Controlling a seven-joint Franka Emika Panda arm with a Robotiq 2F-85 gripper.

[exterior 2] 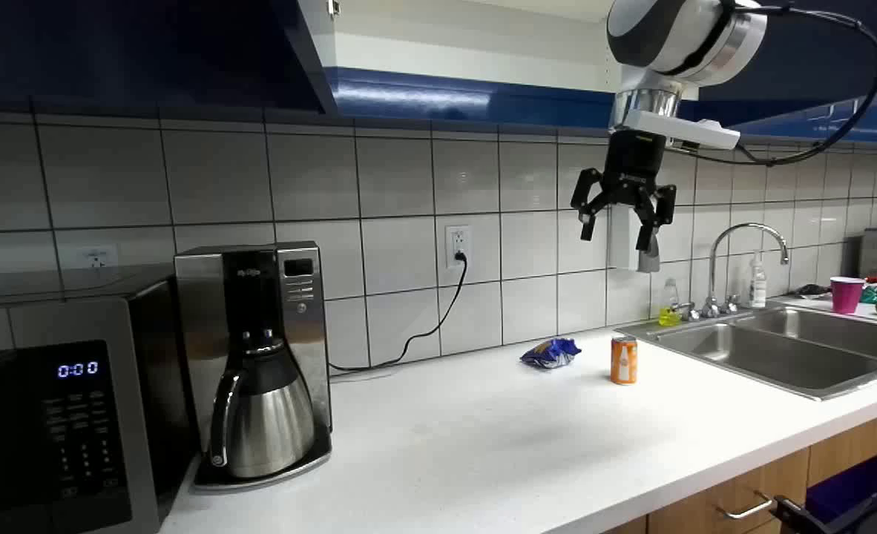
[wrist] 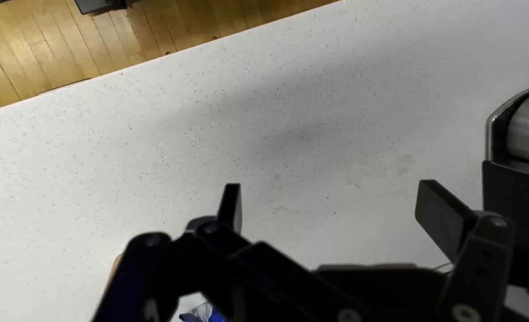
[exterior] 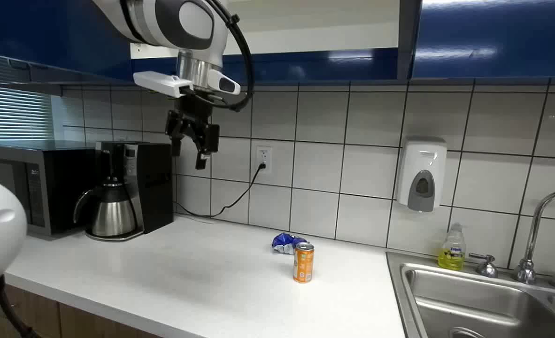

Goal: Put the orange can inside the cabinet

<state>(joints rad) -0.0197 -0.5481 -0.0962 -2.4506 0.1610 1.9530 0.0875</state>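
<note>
The orange can [exterior: 303, 264] stands upright on the white counter, also in an exterior view [exterior 2: 623, 361]. In the wrist view only a thin orange sliver [wrist: 114, 267] shows, mostly hidden behind a finger. The blue cabinet [exterior: 305, 65] hangs on the wall and its pale interior is exposed; it shows only in the exterior views [exterior 2: 438, 93]. My gripper [exterior: 188, 156] is open and holds nothing, high above the counter and apart from the can, just below the cabinet's level. It shows open in an exterior view [exterior 2: 616, 233] and in the wrist view [wrist: 331, 205].
A crumpled blue wrapper [exterior: 284, 243] lies beside the can. A coffee maker [exterior 2: 253, 371] with a steel pot and a black microwave [exterior 2: 75, 415] stand at one end of the counter. A sink [exterior: 474, 300], a soap bottle [exterior: 452, 249] and a wall dispenser [exterior: 422, 173] are at the other.
</note>
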